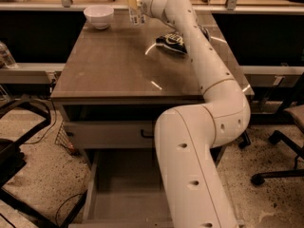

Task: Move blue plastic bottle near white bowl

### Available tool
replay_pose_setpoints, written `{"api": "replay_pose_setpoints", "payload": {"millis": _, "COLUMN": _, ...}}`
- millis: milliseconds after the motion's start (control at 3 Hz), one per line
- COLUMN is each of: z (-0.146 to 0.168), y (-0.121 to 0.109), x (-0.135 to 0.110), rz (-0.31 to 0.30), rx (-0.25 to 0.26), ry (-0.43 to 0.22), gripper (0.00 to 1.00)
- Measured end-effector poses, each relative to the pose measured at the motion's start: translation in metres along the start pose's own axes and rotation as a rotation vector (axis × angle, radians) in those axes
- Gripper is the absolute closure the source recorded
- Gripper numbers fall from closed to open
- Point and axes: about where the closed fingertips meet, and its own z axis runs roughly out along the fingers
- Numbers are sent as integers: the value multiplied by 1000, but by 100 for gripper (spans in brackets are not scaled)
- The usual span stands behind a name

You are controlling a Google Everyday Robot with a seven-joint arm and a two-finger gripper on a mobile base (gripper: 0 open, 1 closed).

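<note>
1. Nearest the camera, a low drawer (124, 194) stands pulled open beneath the table (114, 70).
2. Robot arm (209, 127) rises from the lower foreground and reaches across the table's right side to its far edge.
3. Dark snack bag (170, 43) lies flat on the tabletop, partly behind the arm, well apart from the bowl.
4. Gripper (137, 4) is at the far edge, clamped on the blue plastic bottle (135, 16), which stands upright. Whether its base touches the tabletop cannot be told.
5. White bowl (99, 16) sits on the far left corner, near the bottle, with a visible gap between them.
</note>
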Motion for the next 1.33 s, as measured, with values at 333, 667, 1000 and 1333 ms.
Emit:
{"api": "replay_pose_setpoints", "payload": {"millis": 333, "z": 6, "y": 7, "x": 13, "rz": -45, "rx": -13, "ry": 50, "gripper": 100}}
{"api": "replay_pose_setpoints", "payload": {"millis": 667, "z": 10, "y": 12, "x": 24, "rz": -57, "rx": -22, "ry": 87, "gripper": 100}}
{"api": "replay_pose_setpoints", "payload": {"millis": 1000, "z": 13, "y": 15, "x": 40, "rz": -10, "rx": -25, "ry": 121, "gripper": 100}}
{"api": "replay_pose_setpoints", "payload": {"millis": 1333, "z": 14, "y": 15, "x": 45, "rz": 18, "rx": -23, "ry": 136, "gripper": 100}}
